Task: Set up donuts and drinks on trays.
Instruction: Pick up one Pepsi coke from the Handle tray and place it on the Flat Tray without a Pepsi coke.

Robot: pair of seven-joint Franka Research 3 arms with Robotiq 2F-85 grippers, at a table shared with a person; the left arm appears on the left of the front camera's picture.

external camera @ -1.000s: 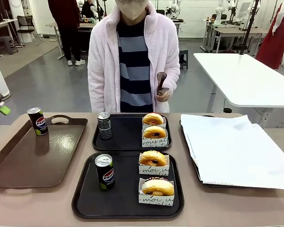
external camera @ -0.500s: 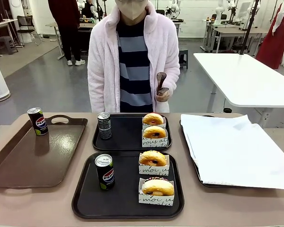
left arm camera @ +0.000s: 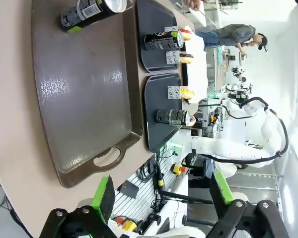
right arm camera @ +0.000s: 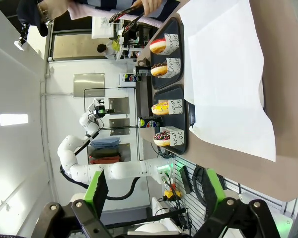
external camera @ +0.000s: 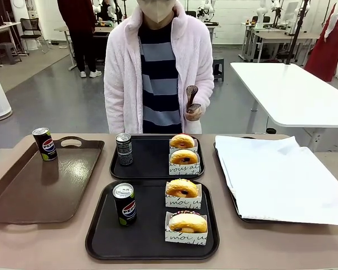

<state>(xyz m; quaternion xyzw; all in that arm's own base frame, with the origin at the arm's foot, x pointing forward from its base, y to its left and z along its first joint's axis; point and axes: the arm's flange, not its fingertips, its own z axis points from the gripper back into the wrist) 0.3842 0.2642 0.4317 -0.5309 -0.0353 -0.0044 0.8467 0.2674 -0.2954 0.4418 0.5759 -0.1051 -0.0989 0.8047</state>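
Left gripper [left arm camera: 161, 196] sits at the bottom of its wrist view, green pads spread wide, nothing between them. Right gripper [right arm camera: 151, 191] is the same story in its own view: jaws wide apart, empty.

Out from the left one, a brown handled tray [left arm camera: 84, 99] fills the middle of the frame, a Pepsi can [left arm camera: 92, 11] on it at the top edge.

Over to the front view: the near black tray [external camera: 152, 242] lies at lower centre. A Pepsi can [external camera: 124, 204] stands upright on its left part, and two sleeved donuts [external camera: 182, 193] sit one behind the other on its right part. Just beyond, the far black tray [external camera: 152, 169] carries a grey-and-black can [external camera: 124, 149] at left and two more donuts [external camera: 184, 156] at right. At centre right, a tray covered with white paper [external camera: 281, 177]. Behind the table a person stands with tongs [external camera: 192, 97] in one hand [external camera: 194, 112], top centre.
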